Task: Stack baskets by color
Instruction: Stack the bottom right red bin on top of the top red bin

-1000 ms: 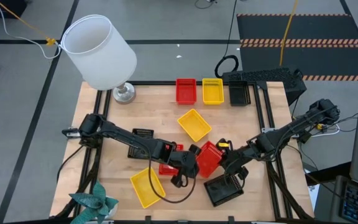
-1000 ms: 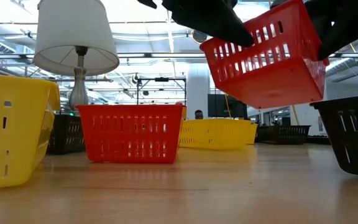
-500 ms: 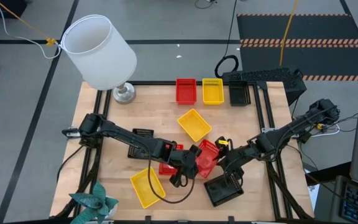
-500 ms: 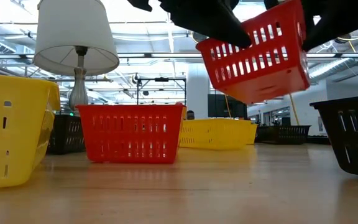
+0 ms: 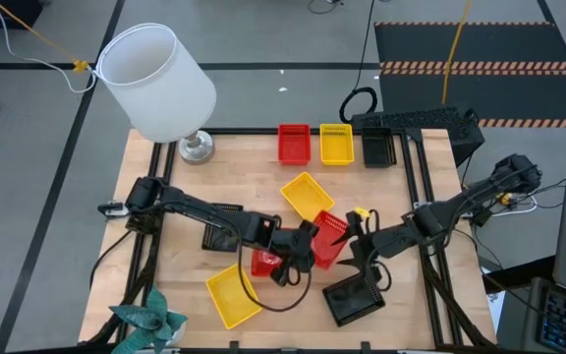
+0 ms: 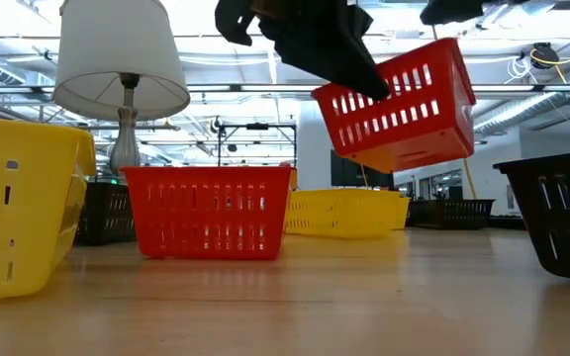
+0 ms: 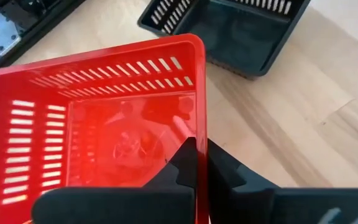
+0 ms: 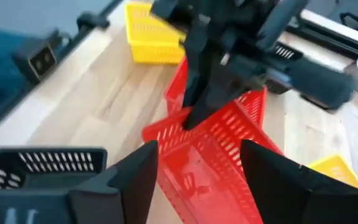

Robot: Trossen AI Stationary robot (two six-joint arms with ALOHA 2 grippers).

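A red basket (image 5: 329, 239) hangs tilted above the middle of the tabletop (image 5: 211, 183), one wall pinched between the jaws of my left gripper (image 5: 306, 246). My right gripper (image 5: 362, 258) sits just beside it with jaws spread wide, gripping nothing. Directly below and to the left, a second red basket (image 5: 264, 263) rests on the wood — by my judgement, the one this lifted basket is meant for.

Little of the sorting looks done. At the far edge, a red basket (image 5: 294, 143), a yellow basket (image 5: 336, 144) and a black basket (image 5: 377, 147) stand in a row; I cannot tell whether any holds another inside. Loose ones remain: a yellow basket (image 5: 307, 196) near the centre, another yellow basket (image 5: 232, 296) at the near edge, a black basket (image 5: 353, 300) by my right arm, and a black one (image 5: 226, 211) partly under my left arm. A white lamp (image 5: 160, 84) occupies the far-left corner.
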